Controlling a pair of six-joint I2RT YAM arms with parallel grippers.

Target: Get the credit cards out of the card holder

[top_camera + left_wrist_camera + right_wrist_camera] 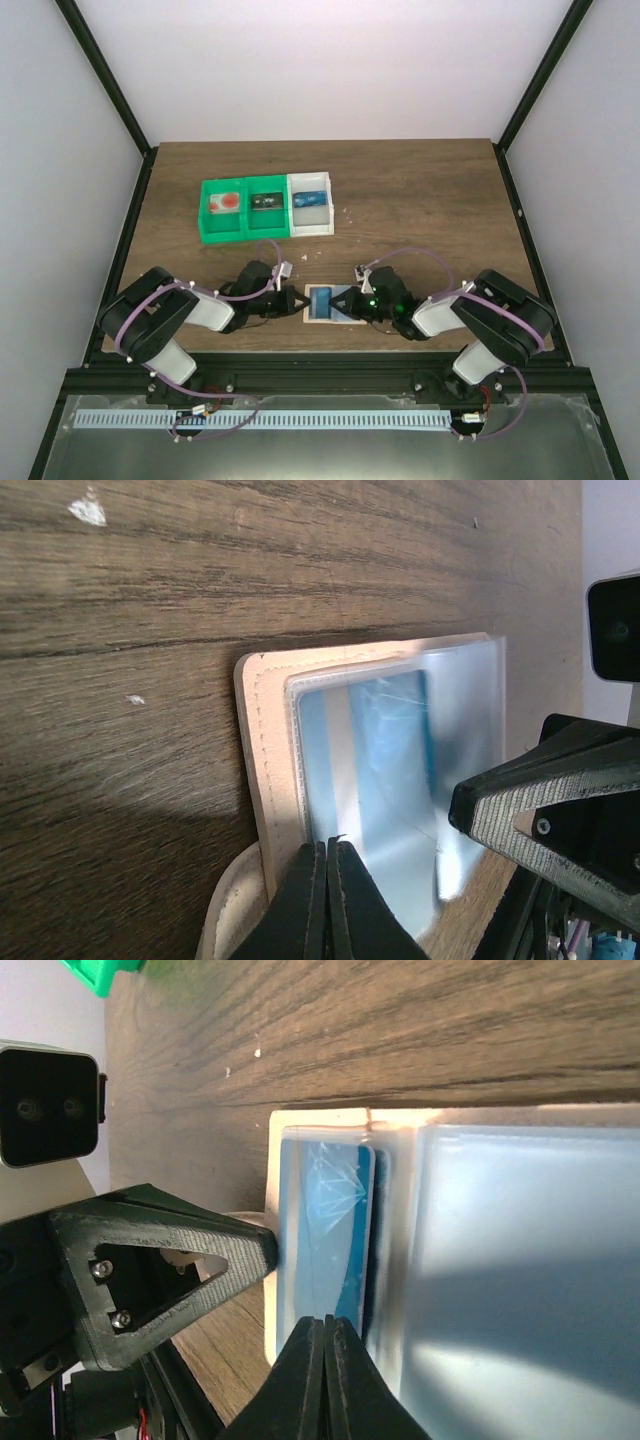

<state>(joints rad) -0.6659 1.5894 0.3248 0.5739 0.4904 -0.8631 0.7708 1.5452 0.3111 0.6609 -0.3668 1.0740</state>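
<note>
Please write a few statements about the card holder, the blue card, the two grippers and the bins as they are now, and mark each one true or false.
1. The card holder lies on the table between the left gripper and the right gripper. True.
2. The light blue card lies fully outside the holder. False: it sits inside, behind a clear window.
3. Both grippers have their jaws wide open. False: both are shut, with their tips at the holder.
4. The green bin and the white bin stand side by side, farther from the arms than the holder. True.
5. The card holder lies in the green bin. False: it lies on the bare wood, apart from the bins.
</note>
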